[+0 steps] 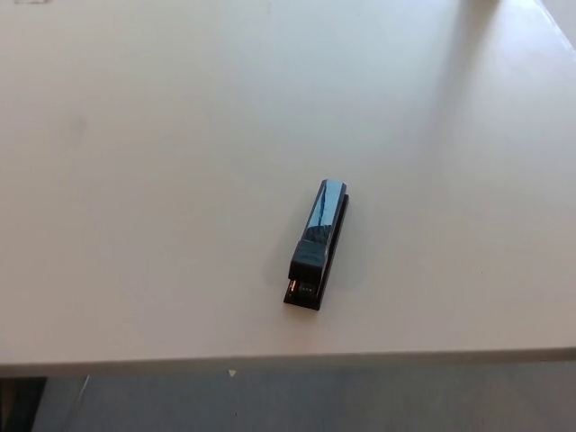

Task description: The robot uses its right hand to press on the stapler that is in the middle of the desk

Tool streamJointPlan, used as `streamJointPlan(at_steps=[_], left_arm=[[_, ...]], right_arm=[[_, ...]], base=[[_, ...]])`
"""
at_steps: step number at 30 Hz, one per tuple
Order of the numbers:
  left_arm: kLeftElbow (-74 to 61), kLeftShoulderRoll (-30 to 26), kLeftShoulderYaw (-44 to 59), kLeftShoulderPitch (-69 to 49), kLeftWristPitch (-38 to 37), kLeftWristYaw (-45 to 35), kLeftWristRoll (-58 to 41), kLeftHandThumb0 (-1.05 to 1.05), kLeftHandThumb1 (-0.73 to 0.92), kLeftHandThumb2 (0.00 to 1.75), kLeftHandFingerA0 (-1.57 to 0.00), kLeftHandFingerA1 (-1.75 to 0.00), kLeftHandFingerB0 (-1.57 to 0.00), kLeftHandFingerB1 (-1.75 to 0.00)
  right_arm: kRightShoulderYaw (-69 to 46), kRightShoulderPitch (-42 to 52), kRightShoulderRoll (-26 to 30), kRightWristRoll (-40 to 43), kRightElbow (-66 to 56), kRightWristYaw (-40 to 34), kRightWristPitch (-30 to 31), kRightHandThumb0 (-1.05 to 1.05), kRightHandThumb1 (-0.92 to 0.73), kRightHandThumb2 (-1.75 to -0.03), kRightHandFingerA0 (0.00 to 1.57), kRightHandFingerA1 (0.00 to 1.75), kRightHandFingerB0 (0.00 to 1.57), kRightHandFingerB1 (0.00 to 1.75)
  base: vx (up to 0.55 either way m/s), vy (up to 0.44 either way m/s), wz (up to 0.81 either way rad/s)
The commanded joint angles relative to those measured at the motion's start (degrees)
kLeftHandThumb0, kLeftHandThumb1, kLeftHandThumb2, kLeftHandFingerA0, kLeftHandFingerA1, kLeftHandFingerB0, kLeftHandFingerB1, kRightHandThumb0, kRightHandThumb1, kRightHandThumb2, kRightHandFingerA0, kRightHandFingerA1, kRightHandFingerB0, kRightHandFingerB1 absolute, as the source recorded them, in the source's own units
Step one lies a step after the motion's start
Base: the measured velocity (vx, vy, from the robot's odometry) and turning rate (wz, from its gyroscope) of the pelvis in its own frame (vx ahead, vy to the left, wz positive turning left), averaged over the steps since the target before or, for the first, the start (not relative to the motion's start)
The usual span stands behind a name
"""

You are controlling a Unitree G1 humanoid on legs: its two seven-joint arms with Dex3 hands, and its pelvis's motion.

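Observation:
A dark stapler (318, 243) with a glossy blue-black top lies flat on the white desk (162, 180), a little right of the middle and close to the front edge. Its long axis runs from near-left to far-right, with the open mouth end nearest me. Neither of my hands nor any part of my arms shows in the head view.
The desk's front edge (270, 362) crosses the bottom of the picture, with grey floor (315, 400) below it. A soft shadow falls across the desk's far right corner (486, 36).

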State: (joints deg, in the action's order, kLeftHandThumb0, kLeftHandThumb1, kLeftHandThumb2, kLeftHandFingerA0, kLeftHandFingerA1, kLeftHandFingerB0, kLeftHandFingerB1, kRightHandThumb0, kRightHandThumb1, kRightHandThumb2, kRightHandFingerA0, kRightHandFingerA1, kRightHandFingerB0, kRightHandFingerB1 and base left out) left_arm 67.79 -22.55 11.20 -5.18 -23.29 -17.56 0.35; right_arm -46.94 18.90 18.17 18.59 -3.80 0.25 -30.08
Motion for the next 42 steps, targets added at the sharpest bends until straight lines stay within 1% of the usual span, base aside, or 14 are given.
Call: streamJointPlan(at_steps=[1, 12, 13, 14, 15, 20, 21, 22, 24, 28, 32, 40, 41, 42], left_arm=[[-0.8, -1.2, 0.5, -0.7, -1.2, -1.3, -1.1, -0.35, 0.64, 1.18, -0.04, -0.50, -0.03, -0.50], [-1.1, -1.8, 0.9, -0.1, -0.8, -1.6, -1.3, -0.35, 0.64, 1.18, -0.04, -0.50, -0.03, -0.50], [-1.5, 0.0, 5.9, 0.5, 0.7, -7.9, -8.3, -0.27, 0.77, 1.23, -0.13, -0.59, -0.14, -0.58], [-1.7, -1.3, 1.4, -0.1, -1.3, -1.2, -1.6, -0.66, 0.92, 0.68, -0.30, -0.45, -0.24, -0.42], [-1.6, -1.9, 0.1, -0.3, -1.5, 0.6, 0.6, -0.35, 0.64, 1.18, -0.06, -0.50, -0.05, -0.50], [-1.8, -1.8, 0.5, -0.3, -1.1, -0.3, -0.4, -0.35, 0.64, 1.18, -0.06, -0.50, -0.05, -0.50], [-2.2, -1.8, 0.1, -0.6, -2.1, 0.9, 0.3, -0.68, 0.88, 0.66, -0.33, -0.47, -0.29, -0.44], [-2.7, -1.6, 0.1, -0.8, -2.7, 1.3, 0.3, -0.36, 0.61, 1.16, -0.04, -0.50, -0.05, -0.50], [-1.9, -1.6, 0.8, -0.1, -0.9, -1.4, -1.2, -0.36, 0.61, 1.17, -0.06, -0.51, -0.05, -0.51], [-1.6, -1.6, 0.4, 0.2, -0.5, -0.7, -0.6, -0.37, 0.60, 1.16, -0.06, -0.51, -0.05, -0.50], [-1.5, -1.7, -0.3, 0.8, -0.5, 0.4, 0.4, -0.36, 0.62, 1.17, -0.06, -0.50, -0.04, -0.50], [-1.8, -1.4, 0.6, 1.3, 0.3, -1.2, -1.2, -0.36, 0.63, 1.17, -0.05, -0.50, -0.03, -0.50], [-1.5, -1.6, 0.4, 1.4, -1.2, -1.4, -0.8, -0.35, 0.63, 1.17, -0.06, -0.51, -0.06, -0.51], [-1.3, -1.5, 0.3, 1.4, -1.0, -1.1, -0.7, -0.36, 0.61, 1.16, -0.07, -0.51, -0.06, -0.51]], right_arm=[[8.5, 1.7, -2.3, 1.8, -28.5, -1.5, 6.6, -0.61, -0.83, -0.65, 0.26, 0.29, 0.22, 0.27], [9.7, 0.2, -2.7, 0.2, -32.8, -2.7, 10.7, -0.61, -0.83, -0.65, 0.24, 0.28, 0.21, 0.28], [13.3, -5.1, 0.3, 1.3, -36.4, -2.6, 13.2, -0.63, -0.83, -0.65, 0.25, 0.28, 0.20, 0.27], [15.6, -7.7, 1.7, 2.0, -38.2, -2.1, 14.5, -0.63, -0.84, -0.66, 0.25, 0.29, 0.19, 0.27], [17.4, -8.8, 1.8, 2.2, -38.8, -1.5, 15.5, -0.63, -0.85, -0.66, 0.25, 0.28, 0.19, 0.27], [17.9, -9.7, 1.4, 1.9, -39.9, -1.4, 17.6, -0.63, -0.85, -0.66, 0.25, 0.28, 0.19, 0.27], [23.6, -12.6, 1.0, 0.9, -39.6, -0.7, 20.6, -0.72, -0.78, -0.65, 0.27, 0.30, 0.21, 0.28], [32.8, -16.9, 0.3, -0.8, -38.8, 0.6, 25.0, -0.72, -0.80, -0.64, 0.26, 0.30, 0.20, 0.29], [35.2, -18.1, -0.2, -0.8, -37.7, 0.9, 26.1, -0.72, -0.80, -0.64, 0.26, 0.31, 0.21, 0.28], [39.3, -21.7, -1.3, 1.5, -34.3, 1.5, 27.8, -0.73, -0.76, -0.63, 0.29, 0.31, 0.22, 0.28], [45.1, -29.3, -4.4, 2.3, -29.2, 1.5, 30.8, -0.72, -0.74, -0.62, 0.27, 0.32, 0.21, 0.29], [49.8, -40.5, -8.5, -0.9, -18.6, 1.5, 32.2, -0.70, -0.75, -0.63, 0.27, 0.31, 0.18, 0.27], [51.0, -44.1, -10.3, -1.1, -14.2, 1.6, 33.1, -0.73, -0.63, -0.88, 0.20, 0.42, 0.13, 0.38], [51.3, -45.5, -11.0, -0.9, -12.4, 1.7, 33.6, -0.69, -0.74, -0.62, 0.27, 0.31, 0.19, 0.27]], base=[[0.00, 0.000, 0.00], [0.00, 0.000, 0.00], [0.00, 0.000, 0.00], [0.00, 0.000, 0.00], [0.00, 0.000, 0.00], [0.00, 0.000, 0.00], [0.00, 0.000, 0.00], [0.01, 0.004, 0.06], [0.00, 0.000, 0.00], [0.00, 0.000, 0.00], [0.00, 0.000, 0.00], [0.00, 0.000, 0.00], [0.00, 0.000, 0.00], [0.00, 0.000, 0.00]])
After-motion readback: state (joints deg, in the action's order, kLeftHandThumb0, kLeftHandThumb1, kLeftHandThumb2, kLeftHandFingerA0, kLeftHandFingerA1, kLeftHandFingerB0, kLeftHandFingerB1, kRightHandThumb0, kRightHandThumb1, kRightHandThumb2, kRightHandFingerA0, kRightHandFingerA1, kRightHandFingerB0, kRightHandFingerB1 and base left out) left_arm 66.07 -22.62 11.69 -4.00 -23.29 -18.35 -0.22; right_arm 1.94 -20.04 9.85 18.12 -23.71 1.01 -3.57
